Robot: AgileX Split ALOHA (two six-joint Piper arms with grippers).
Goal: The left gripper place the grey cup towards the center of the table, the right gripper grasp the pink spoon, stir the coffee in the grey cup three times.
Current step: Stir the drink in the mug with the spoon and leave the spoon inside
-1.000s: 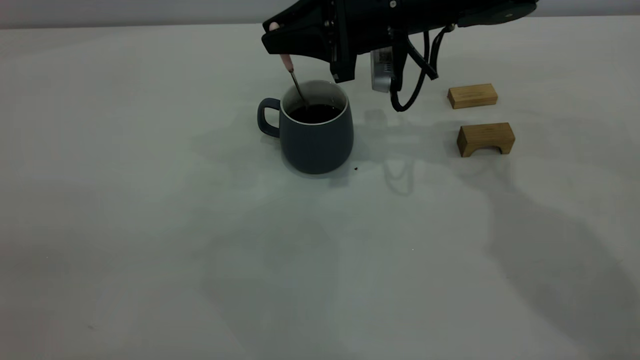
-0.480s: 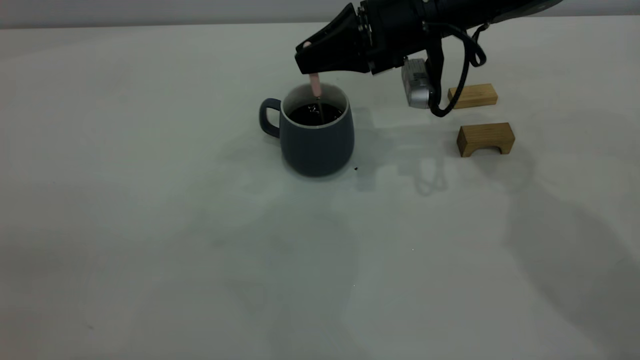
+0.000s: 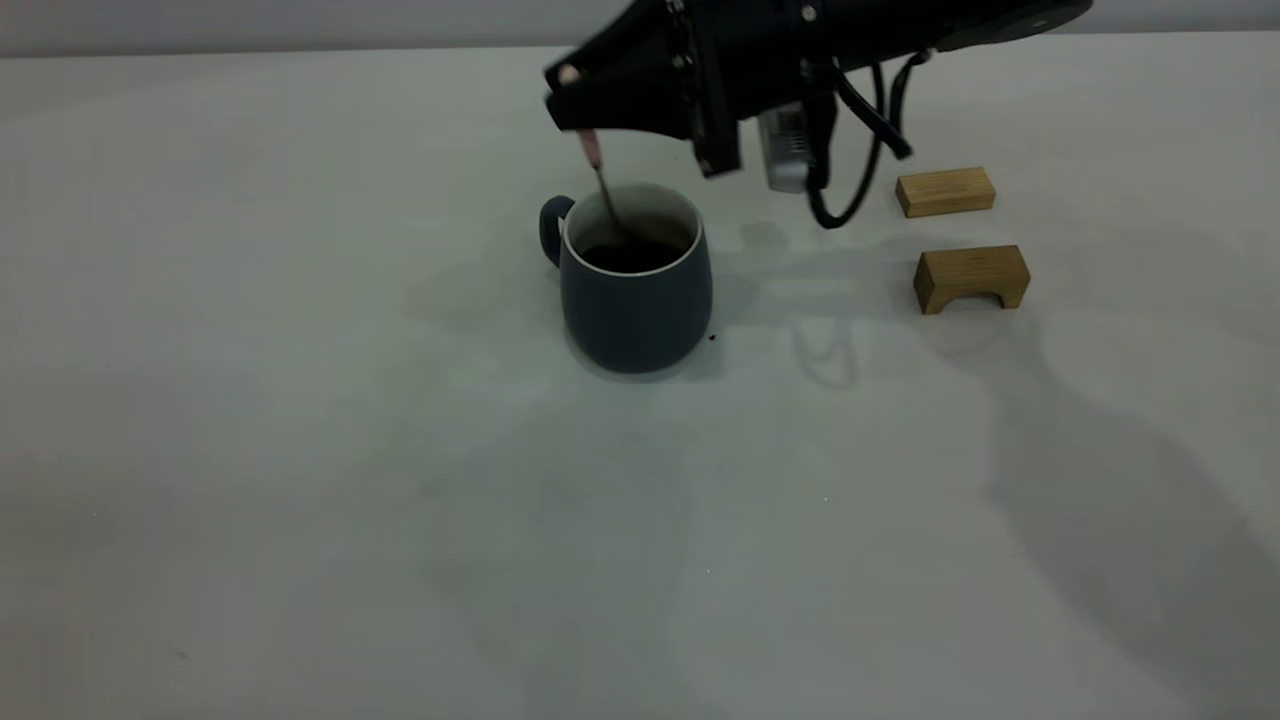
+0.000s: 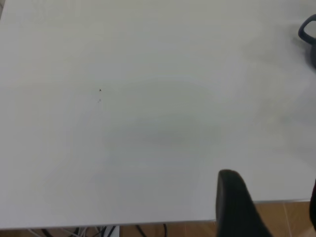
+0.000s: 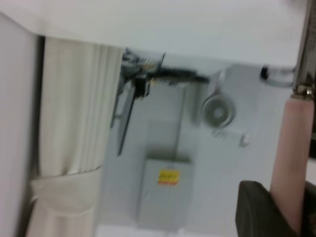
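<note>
The grey cup (image 3: pixel 636 300) stands upright mid-table, its loop handle (image 3: pixel 550 228) turned to the back left, with dark coffee (image 3: pixel 630 257) inside. Above its back-left rim my right gripper (image 3: pixel 573 103) is shut on the pink spoon (image 3: pixel 592 150); the metal neck slants down into the coffee and the bowl is hidden. In the right wrist view the pink spoon handle (image 5: pixel 296 158) sits pinched between the right gripper's (image 5: pixel 291 210) black fingers. My left gripper (image 4: pixel 274 207) is open and empty over the table's edge, far from the cup, whose edge shows as grey cup (image 4: pixel 308 32).
Two tan wooden blocks lie right of the cup: a flat one (image 3: pixel 945 191) and an arched one (image 3: pixel 971 278). A dark speck (image 3: pixel 712 337) sits by the cup's base. The table (image 3: pixel 300 450) edge and wooden floor (image 4: pixel 286 215) show in the left wrist view.
The right gripper swung right, then back left, carrying the spoon round inside the cup. The cup slid slightly nearer and turned, its handle now pointing farther back.
</note>
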